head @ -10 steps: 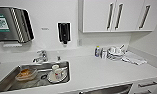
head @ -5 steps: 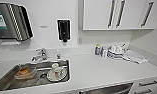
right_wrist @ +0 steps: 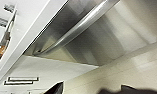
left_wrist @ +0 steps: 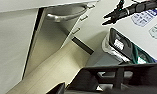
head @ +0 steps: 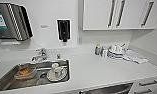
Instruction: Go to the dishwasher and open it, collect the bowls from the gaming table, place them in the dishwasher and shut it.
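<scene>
Dishwasher (head: 111,89) front at 6 o'clock under the counter (head: 99,70), sink (head: 31,75) at 8, bar handle (right_wrist: 79,27) near right wrist; grippers' state can't be told.

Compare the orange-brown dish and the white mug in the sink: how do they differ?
The orange-brown dish is wide, shallow and amber-tinted, with something orange inside; the white mug is narrower, taller and white with a faint print. The dish rests straight on the sink floor at the faucet side; the mug sits on a pale plate at the other end, leaning against a second cup. Both lie in the same steel basin.
</scene>
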Controlling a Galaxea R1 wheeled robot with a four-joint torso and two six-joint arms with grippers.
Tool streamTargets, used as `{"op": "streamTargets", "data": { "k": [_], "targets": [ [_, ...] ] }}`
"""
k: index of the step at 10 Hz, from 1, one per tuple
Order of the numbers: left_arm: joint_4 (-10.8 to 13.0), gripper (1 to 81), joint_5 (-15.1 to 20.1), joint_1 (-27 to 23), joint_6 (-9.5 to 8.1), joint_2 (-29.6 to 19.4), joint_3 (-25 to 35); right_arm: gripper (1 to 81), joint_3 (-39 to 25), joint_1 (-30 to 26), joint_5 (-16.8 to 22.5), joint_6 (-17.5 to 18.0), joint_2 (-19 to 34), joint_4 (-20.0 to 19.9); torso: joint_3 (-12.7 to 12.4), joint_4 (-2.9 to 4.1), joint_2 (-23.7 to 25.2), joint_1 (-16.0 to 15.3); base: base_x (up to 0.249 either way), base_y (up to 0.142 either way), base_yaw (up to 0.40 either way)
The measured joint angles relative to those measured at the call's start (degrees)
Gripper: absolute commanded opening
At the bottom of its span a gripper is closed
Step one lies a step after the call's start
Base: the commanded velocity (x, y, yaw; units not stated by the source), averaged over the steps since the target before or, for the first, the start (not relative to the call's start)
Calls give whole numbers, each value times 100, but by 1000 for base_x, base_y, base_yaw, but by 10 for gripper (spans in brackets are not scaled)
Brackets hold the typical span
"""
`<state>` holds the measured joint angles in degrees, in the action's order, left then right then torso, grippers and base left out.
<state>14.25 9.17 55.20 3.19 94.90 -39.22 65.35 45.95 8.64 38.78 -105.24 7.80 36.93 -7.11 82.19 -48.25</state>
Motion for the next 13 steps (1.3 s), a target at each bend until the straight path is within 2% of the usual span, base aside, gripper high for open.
{"op": "streamTargets", "data": {
  "k": [2, 4, 6, 10, 11, 13],
  "targets": [
    [0, 811, 1, -35, 2, 83, -69, 811, 9, -417, 675, 1230, -234, 13, 0, 0, 0, 0, 0, 0, 0],
    [-1, 811, -5, -137, 0, 143, -72, 811, 188, -552, 987, 2158, -473, 18, 2, 0, 0, -2, 0, 0, 0],
    [-1, 811, 4, -134, 0, 162, -85, 811, 418, -678, 1130, 2688, -873, 21, 2, 0, 0, -2, 0, 0, 0],
    [0, 811, -10, -134, 0, 228, -111, 811, 1359, -708, 1354, 3782, -1502, 21, 4, 0, 0, -4, 0, 0, 0],
    [0, 811, -10, -134, 0, 228, -113, 811, 1467, -714, 1392, 4074, -1607, 21, 4, 0, 0, -4, 0, 0, 0],
    [5, 811, 9, -134, 0, 228, -118, 811, 1609, -981, 1459, 4407, -1590, 21, 4, 0, 0, -4, 0, 0, 0]
  ]
}}
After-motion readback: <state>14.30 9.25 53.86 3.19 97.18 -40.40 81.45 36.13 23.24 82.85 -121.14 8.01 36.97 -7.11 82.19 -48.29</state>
